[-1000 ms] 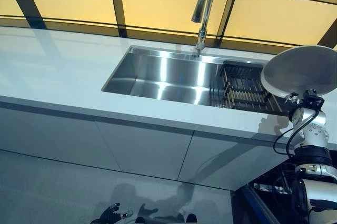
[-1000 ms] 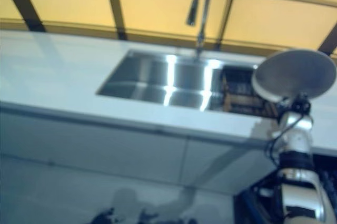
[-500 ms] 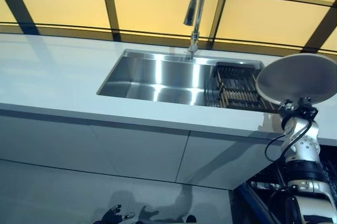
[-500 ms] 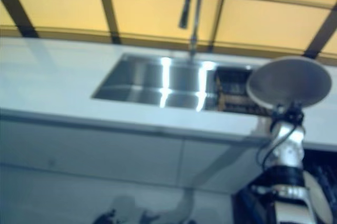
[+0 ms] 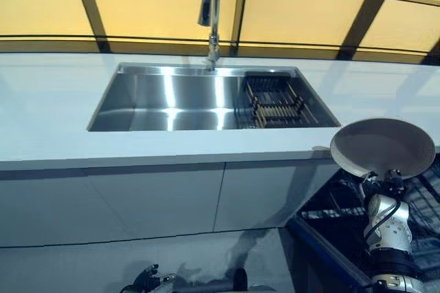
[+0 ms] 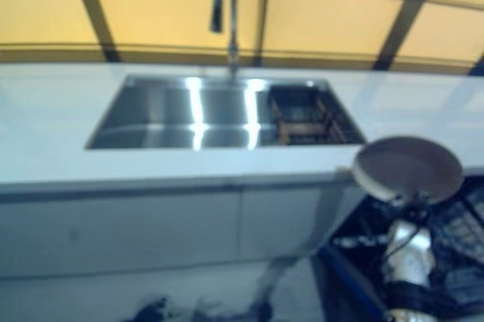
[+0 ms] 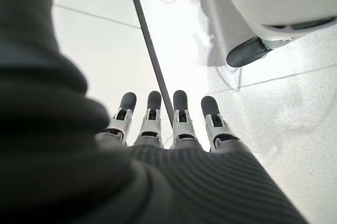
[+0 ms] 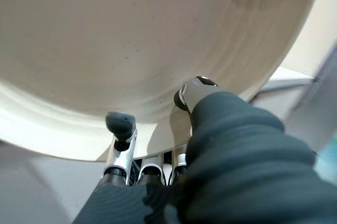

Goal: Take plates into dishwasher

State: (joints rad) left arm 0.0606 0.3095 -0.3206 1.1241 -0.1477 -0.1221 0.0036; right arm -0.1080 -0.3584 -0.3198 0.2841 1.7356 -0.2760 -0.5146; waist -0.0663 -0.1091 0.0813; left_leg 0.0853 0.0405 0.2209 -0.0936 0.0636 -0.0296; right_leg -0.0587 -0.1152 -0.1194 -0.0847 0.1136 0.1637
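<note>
i see one plate (image 5: 382, 146), pale and round, at the right of the left eye view, across the counter edge and held up on my right hand (image 5: 385, 184). in the right wrist view the plate's (image 8: 158, 34) upper face fills most of the frame, and my right hand's fingers (image 8: 120, 124) and thumb are pinched on its rim, so that hand is clamped on the plate.

one white countertop (image 5: 48, 121) runs across the middle of the frame. one steel sink (image 5: 172, 100) is set into it, with one tall faucet (image 5: 212, 11) behind it at top centre. one dark drying rack (image 5: 273, 100) sits in the sink's right end. i cannot tell whether any plates stand in it.

at the lower right, beneath the plate, i see one dishwasher rack (image 5: 419, 200) of dark wire with a blue edge.

my left hand (image 5: 148, 280) shows at the bottom edge, left of centre, above the pale floor (image 5: 82, 265). in the left wrist view its fingers (image 7: 154, 113) lie straight in a row and hold nothing.
</note>
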